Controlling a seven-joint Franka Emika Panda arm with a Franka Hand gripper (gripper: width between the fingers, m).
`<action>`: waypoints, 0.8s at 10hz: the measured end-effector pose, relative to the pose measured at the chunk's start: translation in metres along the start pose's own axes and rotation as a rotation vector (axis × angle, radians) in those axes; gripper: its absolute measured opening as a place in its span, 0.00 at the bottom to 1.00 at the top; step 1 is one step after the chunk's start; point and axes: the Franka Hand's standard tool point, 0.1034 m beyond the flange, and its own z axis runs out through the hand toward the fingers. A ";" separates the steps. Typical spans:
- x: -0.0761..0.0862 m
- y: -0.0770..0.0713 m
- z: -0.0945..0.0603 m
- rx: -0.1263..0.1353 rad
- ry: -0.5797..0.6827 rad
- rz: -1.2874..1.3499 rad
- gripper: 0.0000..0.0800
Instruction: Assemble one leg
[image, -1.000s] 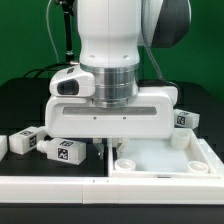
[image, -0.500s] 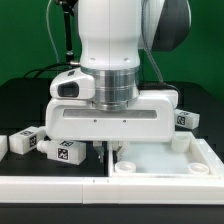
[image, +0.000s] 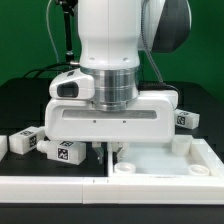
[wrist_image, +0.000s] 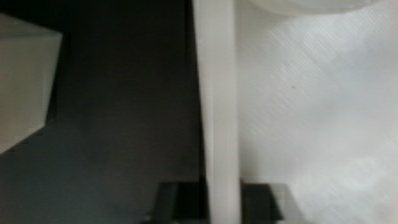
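Note:
The large white square panel (image: 165, 160) lies at the exterior view's right, with round sockets in its corners. My gripper (image: 107, 152) is low at the panel's left rim. In the wrist view its two dark fingers stand on either side of that rim (wrist_image: 217, 100), right against it, so my gripper (wrist_image: 219, 195) is shut on the rim. Two legs (image: 25, 141) (image: 65, 150), white blocks with square tags, lie left of my gripper. Another leg (image: 183, 118) lies behind the panel at the right. A pale block (wrist_image: 22, 90) shows blurred beside the rim in the wrist view.
A long white bar (image: 50, 185) runs along the front of the black table. A further white piece (image: 3, 145) lies at the far left edge. The arm's wide white body hides the middle of the scene.
My gripper has stayed at the panel's left rim. The legs have not visibly moved, but the panel has shifted a little.

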 end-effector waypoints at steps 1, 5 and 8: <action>0.000 0.000 0.000 0.000 0.000 0.000 0.29; -0.010 -0.002 -0.044 0.006 -0.024 -0.010 0.77; -0.019 -0.011 -0.057 0.007 -0.019 -0.003 0.81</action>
